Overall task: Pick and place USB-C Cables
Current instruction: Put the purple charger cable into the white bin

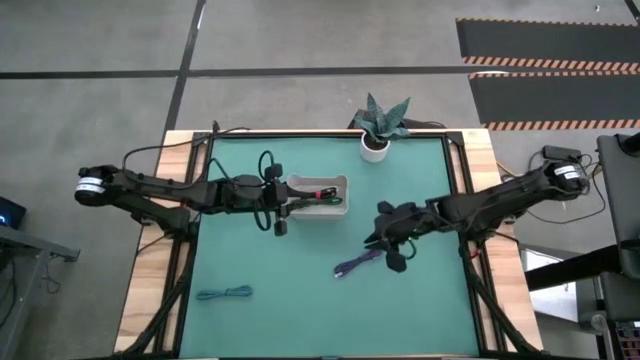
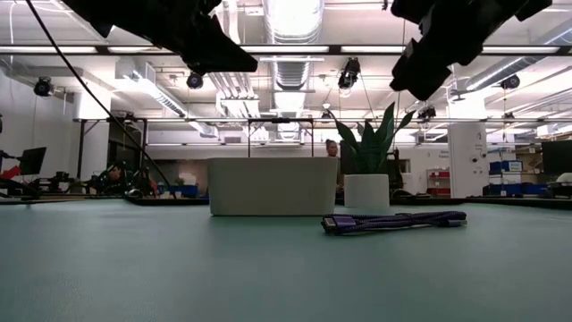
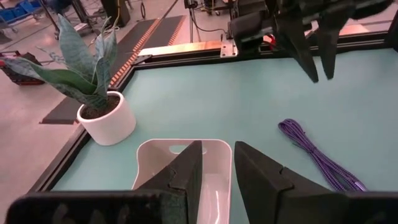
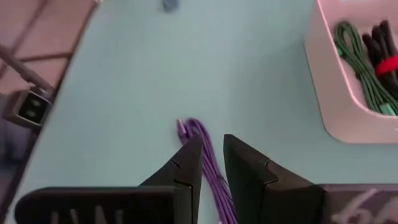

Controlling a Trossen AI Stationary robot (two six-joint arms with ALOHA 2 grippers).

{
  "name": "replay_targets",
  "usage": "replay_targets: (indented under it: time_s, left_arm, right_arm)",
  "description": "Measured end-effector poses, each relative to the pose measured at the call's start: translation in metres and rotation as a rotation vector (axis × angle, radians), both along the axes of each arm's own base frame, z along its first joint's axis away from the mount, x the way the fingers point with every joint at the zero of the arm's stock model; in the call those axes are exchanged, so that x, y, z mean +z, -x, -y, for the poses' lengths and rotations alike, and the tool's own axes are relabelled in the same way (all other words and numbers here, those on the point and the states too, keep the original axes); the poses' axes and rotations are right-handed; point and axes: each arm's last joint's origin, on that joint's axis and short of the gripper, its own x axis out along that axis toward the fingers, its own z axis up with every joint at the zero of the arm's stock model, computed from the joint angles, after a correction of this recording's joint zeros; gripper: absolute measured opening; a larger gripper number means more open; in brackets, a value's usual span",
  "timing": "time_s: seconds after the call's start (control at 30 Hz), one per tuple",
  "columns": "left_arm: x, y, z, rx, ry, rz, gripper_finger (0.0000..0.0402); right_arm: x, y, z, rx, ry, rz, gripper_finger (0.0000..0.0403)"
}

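Your right gripper hangs right of centre in the high view, empty, its fingers set to a narrow gap. The purple cable lies on the table just below and left of it in that frame, apart from the fingers. The cable's long axis runs diagonally, from lower left up toward the right gripper. In the right wrist view its near end passes under the fingertips. In the low view the purple cable stretches almost level across the table, right of the white tray.

Your left gripper sits at the left end of the white tray, just above centre in the high view, its fingers parted by a narrow gap with nothing between them. The dark green cable and the red-and-black cable lie side by side inside the tray. The teal cable lies alone at lower left, nearly horizontal, well apart from both grippers.
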Motion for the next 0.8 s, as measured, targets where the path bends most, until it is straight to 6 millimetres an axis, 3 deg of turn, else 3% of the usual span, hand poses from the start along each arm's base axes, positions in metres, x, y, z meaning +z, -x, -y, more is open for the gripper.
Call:
replay_targets:
  time_s: [0.43, 0.8]
  left_arm:
    - [-0.001, 0.001, 0.000, 0.000, 0.000, -0.016, 0.0080]
    - [-0.002, 0.002, 0.000, 0.000, 0.000, -0.017, 0.0080]
  right_arm:
    - [-0.018, -0.034, -0.012, 0.074, 0.138, -0.198, 0.0057]
    - [-0.049, -0.055, -0.017, 0.115, 0.197, -0.357, 0.0057]
